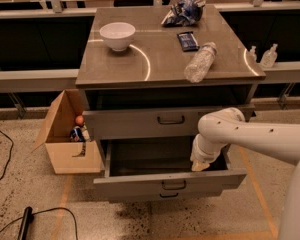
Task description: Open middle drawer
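1. The middle drawer stands open, jutting forward from the grey metal cabinet, well past the drawer above it and the one below.
2. Its front is a wide, flat grey panel of medium height, with a small dark loop handle at the centre.
3. The inside is plain grey metal with low side walls, and nothing can be seen lying in it.
4. The top drawer is closed, with its own dark handle at the centre of its front.
5. The bottom drawer shows only as a narrow strip under the open drawer's front.
6. The white robot arm reaches in from the right and bends down at the wrist.
7. The gripper hangs inside the open drawer at its right end, just behind the front panel and near the right wall. I cannot tell whether it is open or closed.
8. On the cabinet top sit a white bowl, a clear plastic bottle on its side, a dark flat packet and a crumpled blue bag.
9. An open cardboard box stands on the floor just left of the cabinet, with small items inside.
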Controlling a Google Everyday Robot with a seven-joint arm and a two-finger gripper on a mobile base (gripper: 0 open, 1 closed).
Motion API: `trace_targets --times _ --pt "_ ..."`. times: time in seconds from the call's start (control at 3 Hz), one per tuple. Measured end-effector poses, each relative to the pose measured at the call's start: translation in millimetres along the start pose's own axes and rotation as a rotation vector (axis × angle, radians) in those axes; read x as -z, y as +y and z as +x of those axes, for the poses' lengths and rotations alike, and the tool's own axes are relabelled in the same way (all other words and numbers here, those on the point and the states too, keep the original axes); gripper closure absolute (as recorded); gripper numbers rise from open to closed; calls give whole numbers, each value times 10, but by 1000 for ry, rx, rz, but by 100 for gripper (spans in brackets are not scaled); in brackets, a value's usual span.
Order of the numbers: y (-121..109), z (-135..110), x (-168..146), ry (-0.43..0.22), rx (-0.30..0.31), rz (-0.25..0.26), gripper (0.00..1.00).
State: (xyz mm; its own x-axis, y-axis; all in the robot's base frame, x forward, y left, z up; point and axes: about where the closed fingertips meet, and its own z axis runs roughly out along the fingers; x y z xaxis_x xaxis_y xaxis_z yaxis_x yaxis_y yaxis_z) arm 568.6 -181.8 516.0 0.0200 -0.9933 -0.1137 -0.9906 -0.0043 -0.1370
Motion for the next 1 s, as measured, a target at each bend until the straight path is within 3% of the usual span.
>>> trace_targets --times 0.33,0.67,1.0 --pt "-147 -18 -176 -5 -25 52 90" --pt "-290 -71 -308 -30 -37 104 100" --pt "-328 -144 -467 -68 -51 131 100"
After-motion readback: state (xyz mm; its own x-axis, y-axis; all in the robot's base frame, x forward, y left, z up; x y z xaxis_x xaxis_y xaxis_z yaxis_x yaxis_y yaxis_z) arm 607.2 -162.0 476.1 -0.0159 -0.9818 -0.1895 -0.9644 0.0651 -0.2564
